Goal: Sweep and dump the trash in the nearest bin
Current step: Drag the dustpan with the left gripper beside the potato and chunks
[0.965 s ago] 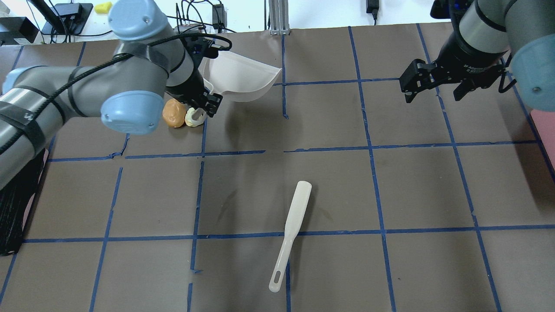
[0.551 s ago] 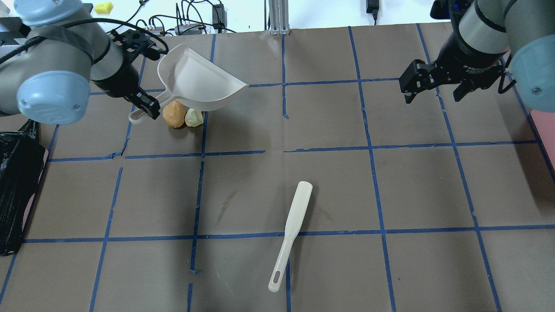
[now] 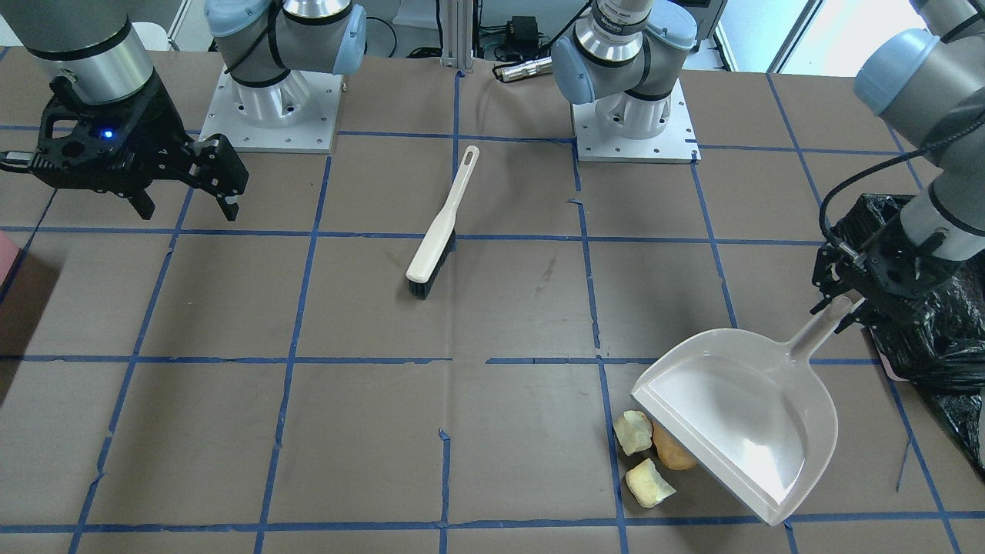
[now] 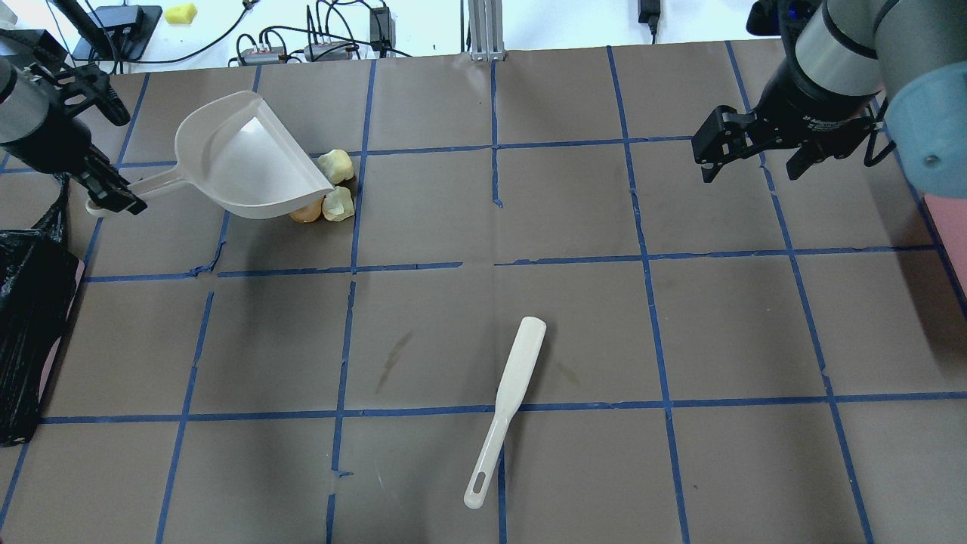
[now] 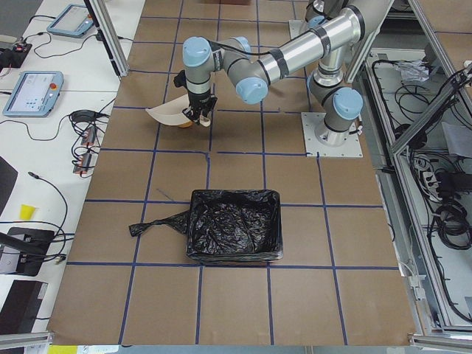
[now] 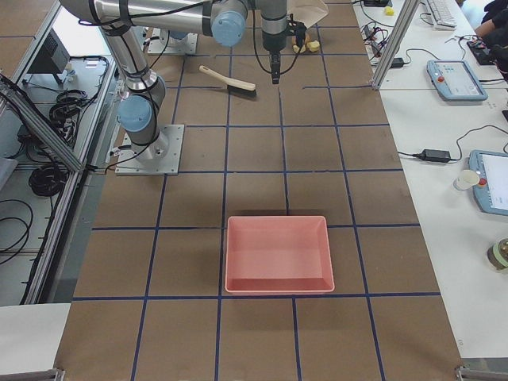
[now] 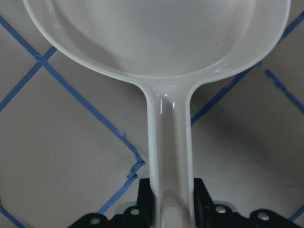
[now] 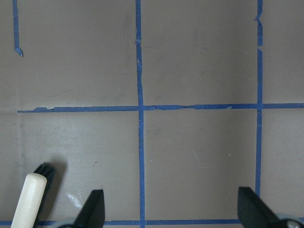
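"What's the left claw (image 4: pixel 112 200) got?"

"It's clamped on the handle of the dustpan (image 4: pixel 242 162). The pan's lip covers part of the orange lump (image 4: pixel 302 214), and two yellow foam chunks (image 4: pixel 335 165) (image 4: pixel 338 204) sit just beside it, near the tabletop (image 4: pixel 574 317) edge opposite the robot, towards its left end."

"And the bin (image 5: pixel 236 225)?"

"Black-bagged, at the left end, near that claw."

"Right claw (image 4: pixel 749 170)?"

"Spread wide, holding nothing. The brush (image 4: pixel 506 400) lies mid-tabletop."

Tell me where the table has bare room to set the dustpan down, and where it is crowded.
Bare: the wide stretch between the brush and the open right gripper, and the squares between brush and trash. Crowded: the dustpan lip by the trash, near the left gripper and bin.
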`<move>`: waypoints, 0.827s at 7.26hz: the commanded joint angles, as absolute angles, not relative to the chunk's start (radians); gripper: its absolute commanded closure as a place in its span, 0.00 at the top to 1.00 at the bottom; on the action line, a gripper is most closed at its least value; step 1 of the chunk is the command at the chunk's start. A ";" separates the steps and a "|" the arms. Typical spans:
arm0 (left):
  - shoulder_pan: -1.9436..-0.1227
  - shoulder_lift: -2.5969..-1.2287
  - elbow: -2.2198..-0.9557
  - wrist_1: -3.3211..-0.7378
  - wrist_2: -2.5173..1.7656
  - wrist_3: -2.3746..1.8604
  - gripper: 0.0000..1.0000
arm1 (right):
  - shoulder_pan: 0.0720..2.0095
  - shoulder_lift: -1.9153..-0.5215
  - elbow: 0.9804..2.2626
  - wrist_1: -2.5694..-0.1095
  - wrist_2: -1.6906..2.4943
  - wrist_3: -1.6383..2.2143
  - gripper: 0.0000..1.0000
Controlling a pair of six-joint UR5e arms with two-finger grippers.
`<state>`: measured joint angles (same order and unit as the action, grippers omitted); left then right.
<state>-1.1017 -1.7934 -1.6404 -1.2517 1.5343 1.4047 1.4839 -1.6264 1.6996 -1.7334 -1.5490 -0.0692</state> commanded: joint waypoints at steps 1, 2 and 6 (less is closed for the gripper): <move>-1.063 -1.909 -1.515 -1.259 1.578 1.643 0.07 | 1.611 -1.617 1.703 -1.736 -1.543 0.138 1.00; -1.042 -1.945 -1.484 -1.279 1.582 1.687 0.07 | 1.690 -1.612 1.704 -1.747 -1.540 0.205 1.00; -1.028 -2.022 -1.454 -1.272 1.583 1.840 0.07 | 1.888 -1.620 1.864 -1.853 -1.552 0.612 1.00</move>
